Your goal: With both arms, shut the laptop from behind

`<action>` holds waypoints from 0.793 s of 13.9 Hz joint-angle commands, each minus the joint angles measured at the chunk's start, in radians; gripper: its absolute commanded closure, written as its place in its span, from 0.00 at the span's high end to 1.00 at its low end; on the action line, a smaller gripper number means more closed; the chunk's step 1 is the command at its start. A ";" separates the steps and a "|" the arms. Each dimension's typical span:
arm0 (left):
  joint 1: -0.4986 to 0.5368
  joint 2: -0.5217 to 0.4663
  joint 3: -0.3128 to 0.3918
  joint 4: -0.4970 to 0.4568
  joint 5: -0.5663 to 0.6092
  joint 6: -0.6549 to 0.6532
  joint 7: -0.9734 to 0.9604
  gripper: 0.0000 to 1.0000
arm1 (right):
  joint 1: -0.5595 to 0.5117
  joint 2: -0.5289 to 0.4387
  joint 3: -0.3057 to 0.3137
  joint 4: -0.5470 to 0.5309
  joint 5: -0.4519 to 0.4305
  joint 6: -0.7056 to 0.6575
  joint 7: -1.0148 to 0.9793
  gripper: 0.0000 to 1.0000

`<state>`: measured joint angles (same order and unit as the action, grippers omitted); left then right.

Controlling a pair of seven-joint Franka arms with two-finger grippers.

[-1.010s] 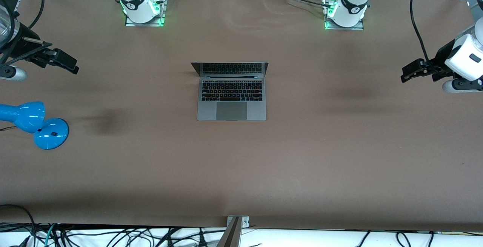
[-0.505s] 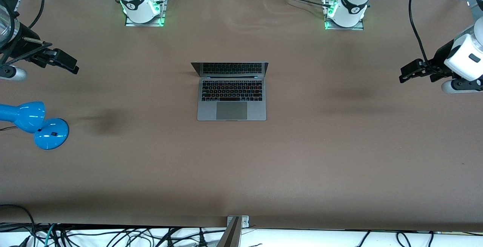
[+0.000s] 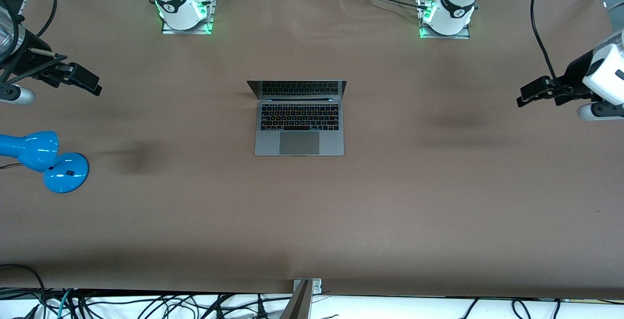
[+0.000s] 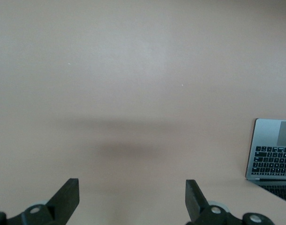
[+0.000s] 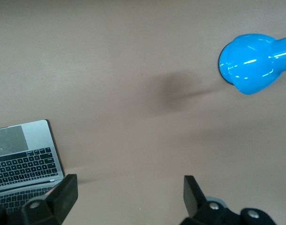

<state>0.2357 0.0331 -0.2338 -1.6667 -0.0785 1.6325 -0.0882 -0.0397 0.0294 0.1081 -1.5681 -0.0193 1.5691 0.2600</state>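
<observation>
You are at the approach step: the laptop point(image 3: 299, 118) sits open mid-tabletop point(image 3: 390, 202), the left gripper point(image 3: 529, 93) and right gripper point(image 3: 87, 81) hang spread over the tabletop's two ends, so next bring both to the lid's back.

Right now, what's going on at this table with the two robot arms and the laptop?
Nothing is being handled yet. The laptop sits open in the middle of the table, its screen upright. The left gripper hangs open over the table at the left arm's end, and the right gripper hangs open at the right arm's end, above a blue desk lamp. Neither touches the laptop, so the lid is not yet closed.
</observation>
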 commanded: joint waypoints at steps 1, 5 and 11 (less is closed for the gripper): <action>0.010 -0.068 -0.016 -0.076 0.000 0.006 0.002 1.00 | -0.005 -0.013 0.002 0.002 -0.010 -0.014 -0.002 1.00; 0.011 -0.134 -0.039 -0.153 -0.001 0.030 -0.007 1.00 | -0.005 -0.011 0.002 0.002 -0.008 -0.014 -0.008 1.00; 0.007 -0.134 -0.078 -0.171 -0.009 0.032 -0.048 1.00 | -0.005 -0.011 0.001 0.002 -0.008 -0.014 -0.010 1.00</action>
<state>0.2353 -0.0808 -0.2945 -1.8185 -0.0784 1.6486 -0.1098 -0.0399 0.0295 0.1068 -1.5681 -0.0193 1.5683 0.2592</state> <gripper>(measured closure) 0.000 0.000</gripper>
